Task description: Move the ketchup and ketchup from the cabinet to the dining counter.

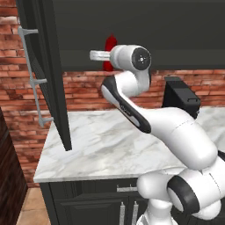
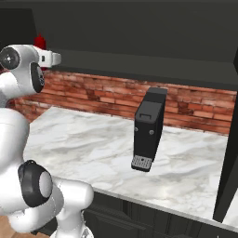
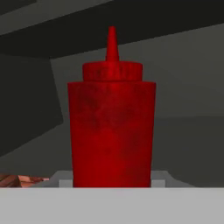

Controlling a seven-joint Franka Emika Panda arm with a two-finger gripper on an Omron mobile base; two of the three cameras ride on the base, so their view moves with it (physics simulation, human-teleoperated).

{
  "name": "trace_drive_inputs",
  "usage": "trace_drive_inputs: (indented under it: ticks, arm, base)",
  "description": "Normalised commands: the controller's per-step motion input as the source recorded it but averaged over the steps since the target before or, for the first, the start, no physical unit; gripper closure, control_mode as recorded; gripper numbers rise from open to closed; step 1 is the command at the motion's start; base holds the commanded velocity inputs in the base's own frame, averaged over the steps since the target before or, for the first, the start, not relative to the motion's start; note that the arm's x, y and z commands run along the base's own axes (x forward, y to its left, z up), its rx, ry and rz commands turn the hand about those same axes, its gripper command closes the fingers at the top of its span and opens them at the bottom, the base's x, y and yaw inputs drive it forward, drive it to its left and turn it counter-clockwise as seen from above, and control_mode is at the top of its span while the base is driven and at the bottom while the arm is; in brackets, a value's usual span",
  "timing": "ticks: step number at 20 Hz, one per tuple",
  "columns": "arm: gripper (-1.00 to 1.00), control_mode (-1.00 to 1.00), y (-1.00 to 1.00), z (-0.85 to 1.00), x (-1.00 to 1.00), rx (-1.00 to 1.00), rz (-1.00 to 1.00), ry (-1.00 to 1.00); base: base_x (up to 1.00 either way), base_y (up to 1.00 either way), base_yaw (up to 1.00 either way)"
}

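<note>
The bright red ketchup bottle (image 3: pixel 111 127) with a tapered top stands upright inside the black cabinet (image 1: pixel 184 35), very close in the hand view. My gripper (image 3: pixel 111 180) is around its middle, with a grey fingertip (image 3: pixel 61 178) showing on each side of it; I cannot make out whether they press on it. From the base views the bottle (image 1: pixel 110 45) (image 2: pixel 39 42) peeks out behind my raised wrist. The maroon ketchup is hidden and the dining counter is out of view.
The cabinet's tall door (image 1: pixel 55 79) hangs open to the left with its silver bar handle (image 1: pixel 30 72). Below lies a small marble worktop (image 1: pixel 96 140) against a brick wall, with a black box-shaped appliance (image 2: pixel 148 130) standing on it to the right.
</note>
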Motion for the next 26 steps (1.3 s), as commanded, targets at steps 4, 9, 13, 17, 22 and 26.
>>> trace_drive_inputs:
  ticks: [4,9,13,17,22,26]
  arm:
    - [1.00,-1.00,-0.18,0.08,-0.85,0.09,0.00,0.00]
    - [1.00,-1.00,-0.18,0.07,-0.87,0.03,0.00,0.00]
    - [1.00,-1.00,-0.15,0.03,-0.83,0.00,0.00,0.00]
    - [1.00,-1.00,-0.26,0.05,-0.78,0.01,0.00,0.01]
    - [1.00,-1.00,-0.35,0.07,-0.79,0.01,0.00,0.06]
    - [1.00,-1.00,-0.29,0.05,-0.72,0.00,0.00,0.09]
  base:
    - [0.00,0.00,0.00]
    - [0.00,0.00,0.00]
    - [0.00,0.00,0.00]
    - [0.00,0.00,0.00]
    - [0.00,0.00,0.00]
    - [0.00,0.00,0.00]
